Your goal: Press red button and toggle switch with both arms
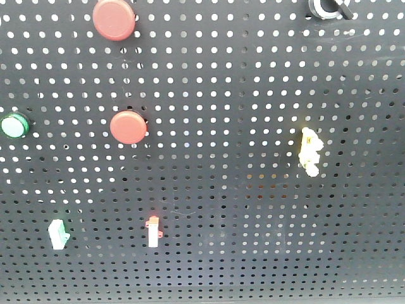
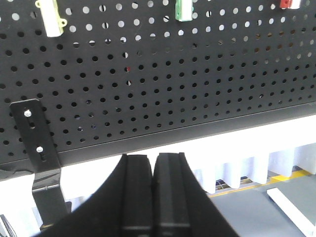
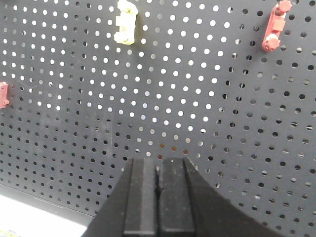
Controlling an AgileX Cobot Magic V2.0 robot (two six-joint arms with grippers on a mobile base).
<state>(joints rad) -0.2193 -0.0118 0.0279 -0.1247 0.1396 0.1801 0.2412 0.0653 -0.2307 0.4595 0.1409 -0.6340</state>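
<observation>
On the black pegboard [image 1: 253, 209] in the front view, the red button [image 1: 114, 19] is the larger glossy disc at the top left. The toggle switch [image 1: 328, 7], a silver ring with a short black lever, is cut off by the top edge at the right. Neither gripper shows in that view. My left gripper [image 2: 153, 157] is shut on nothing and points at the board's lower edge [image 2: 197, 129]. My right gripper [image 3: 158, 161] is also shut and empty, facing bare pegboard [image 3: 74, 128]. Neither wrist view shows the button or the toggle switch.
A smaller red button [image 1: 128, 127] and a green button [image 1: 14, 125] sit mid-left. A yellow clip [image 1: 309, 151] [image 3: 125, 22] is at the right. White rockers with a green tip [image 1: 58, 233] and a red tip [image 1: 153, 231] sit low. A black bracket [image 2: 37, 148] hangs at the board's lower left.
</observation>
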